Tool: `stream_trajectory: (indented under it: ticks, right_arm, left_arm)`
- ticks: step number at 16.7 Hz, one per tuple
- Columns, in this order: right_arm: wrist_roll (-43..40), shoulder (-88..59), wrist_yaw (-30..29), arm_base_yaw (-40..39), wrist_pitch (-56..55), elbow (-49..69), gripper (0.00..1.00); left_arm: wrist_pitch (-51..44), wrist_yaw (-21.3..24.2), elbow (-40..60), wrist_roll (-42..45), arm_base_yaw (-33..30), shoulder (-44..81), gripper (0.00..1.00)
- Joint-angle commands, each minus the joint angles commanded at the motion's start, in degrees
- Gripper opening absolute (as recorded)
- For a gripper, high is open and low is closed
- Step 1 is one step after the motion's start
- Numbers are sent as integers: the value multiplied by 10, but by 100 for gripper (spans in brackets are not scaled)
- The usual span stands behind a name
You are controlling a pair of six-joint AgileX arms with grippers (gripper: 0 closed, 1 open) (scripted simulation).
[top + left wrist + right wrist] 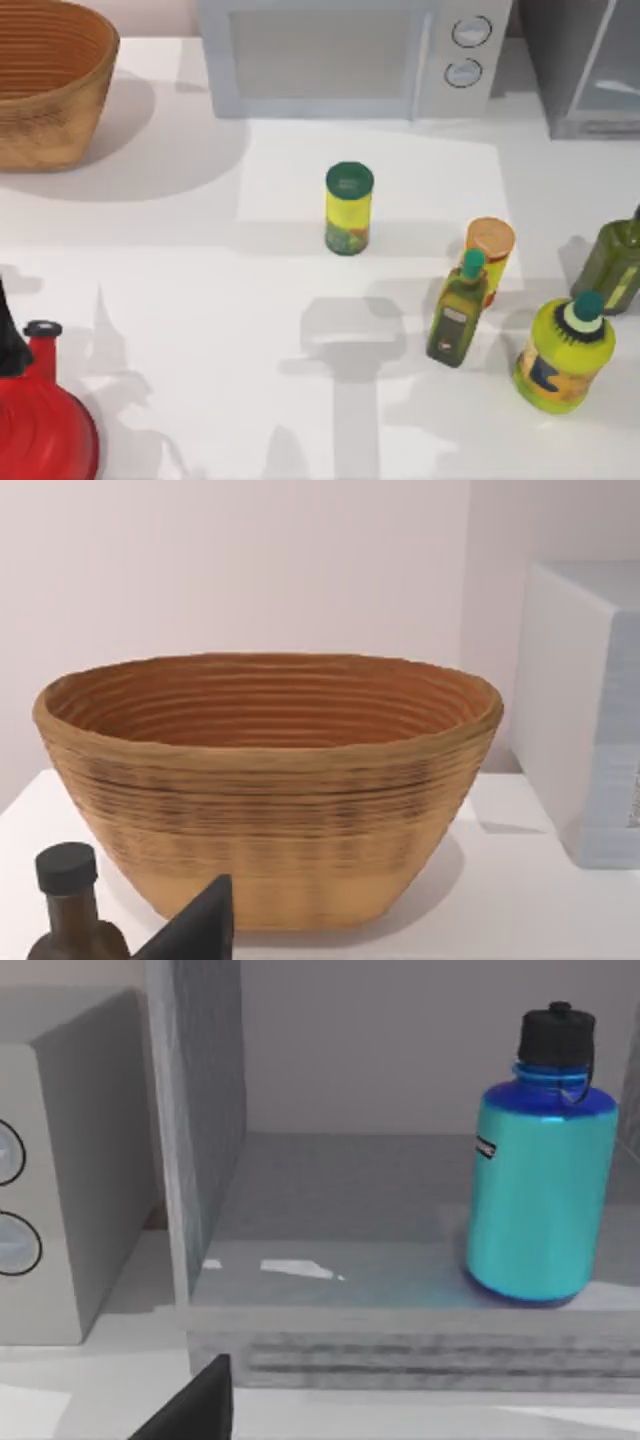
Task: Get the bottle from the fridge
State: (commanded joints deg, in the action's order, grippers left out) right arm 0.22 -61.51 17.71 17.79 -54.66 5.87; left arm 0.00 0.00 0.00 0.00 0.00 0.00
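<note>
Inside the fridge [300, 1260], seen through the right wrist view, the bottle [540, 1180] stands upright on the grey shelf, teal below, blue at the shoulders, black cap on top, set toward one side of the open compartment and apart from the near wall. From above, the fridge [590, 70] sits at the table's far right corner, just beside the light-grey microwave [350, 55] with its two round knobs. A dark wedge of the right gripper [195, 1405] pokes into the right wrist view in front of the fridge's lower edge; I cannot tell whether its fingers are spread or pressed together. The left gripper [200, 925] shows the same way in the left wrist view, a dark tip facing the woven basket [270, 780], and I cannot tell its state either; a small dark bottle with a black cap [70, 905] stands just beside it. On the white table [200, 300] in the top view, the basket [50, 80] sits at the far left, a red kettle [40, 420] at the near left, a yellow can with a green lid [348, 210] near the middle, and toward the right an olive-green oil bottle [458, 315], an orange-topped can [490, 250] touching or just behind it, a squat yellow-green bottle [565, 350] and a dark green bottle [612, 260] at the edge.
</note>
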Motion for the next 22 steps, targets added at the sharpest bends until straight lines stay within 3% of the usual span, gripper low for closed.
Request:
stream_trajectory:
  ticks: [10,18,22]
  right_arm:
    - [8,-385,109,118,-352,42,100]
    - [8,-412,116,125,-379,46,100]
    - [2,-449,93,110,-354,110,100]
  left_arm:
    - [0,0,0,0,0,0,100]
    - [0,0,0,0,0,0,100]
    - [0,0,0,0,0,0,100]
